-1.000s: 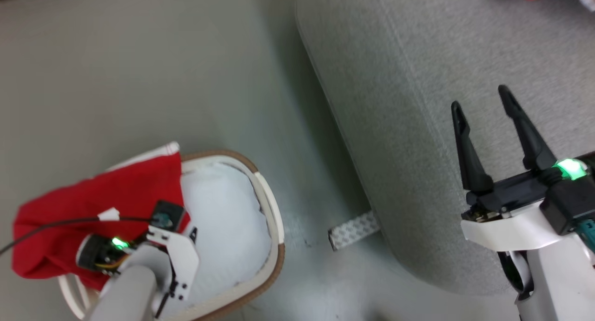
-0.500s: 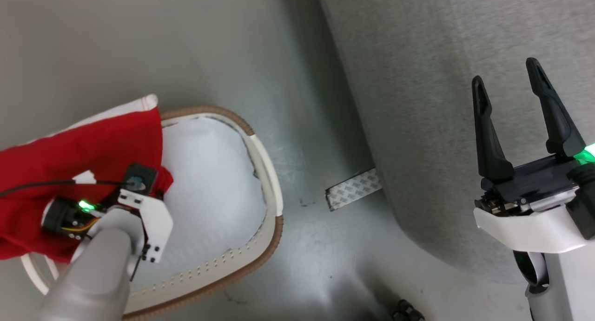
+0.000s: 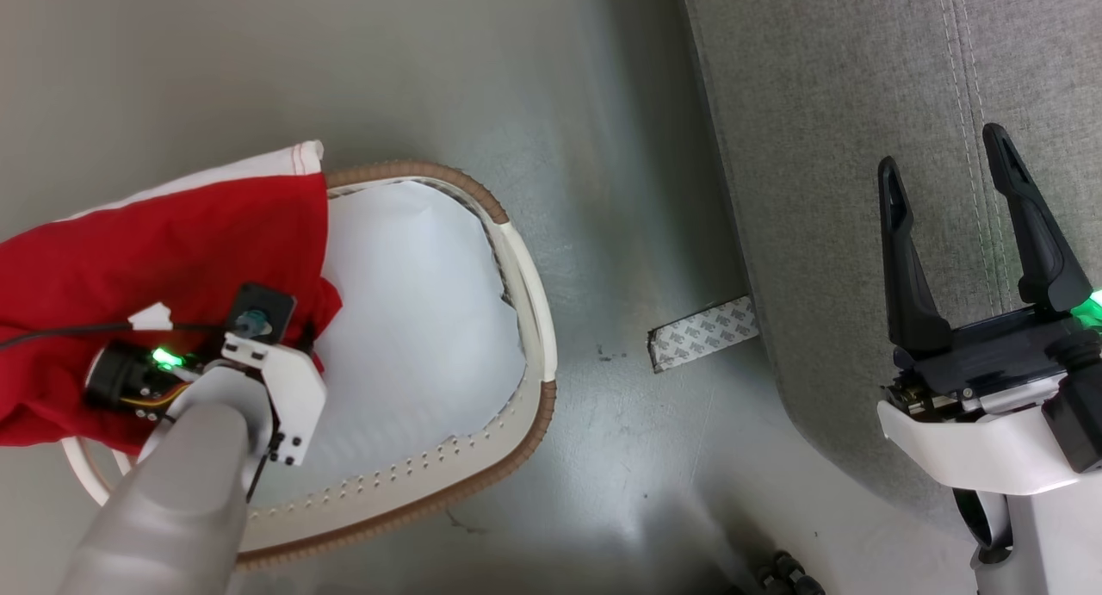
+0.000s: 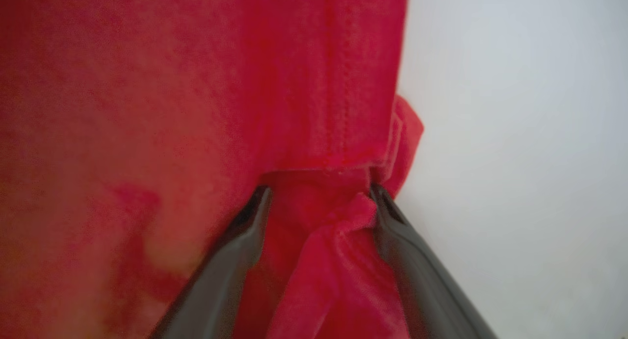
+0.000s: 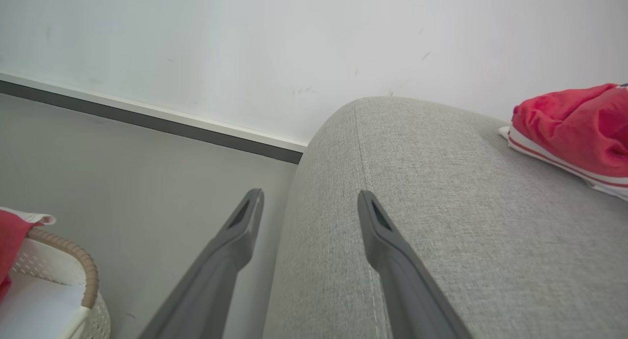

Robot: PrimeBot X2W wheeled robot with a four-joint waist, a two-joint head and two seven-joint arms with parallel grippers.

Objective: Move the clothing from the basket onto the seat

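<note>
Over the basket (image 3: 527, 285), the left tool (image 4: 320, 188) stays spread astride the clothing (image 3: 172, 251), not clenched; right tool (image 3: 943, 151) released; lift pending.

Basket (image 3: 529, 319) on floor (image 3: 430, 61), left of seat (image 3: 861, 104). Clothing (image 3: 172, 259) over basket's left rim, a fold between left claw (image 4: 319, 194) fingers. Tape strip (image 3: 704, 334) on floor at seat edge. Right claw (image 3: 940, 145) above seat; another garment (image 5: 574, 128) on seat.

I see open floor (image 3: 620, 190) between the basket (image 3: 534, 319) and the seat (image 3: 818, 147), only a flat patterned strip (image 3: 704, 333) lying there; bare cushion lies ahead of my right hand (image 3: 940, 147).
</note>
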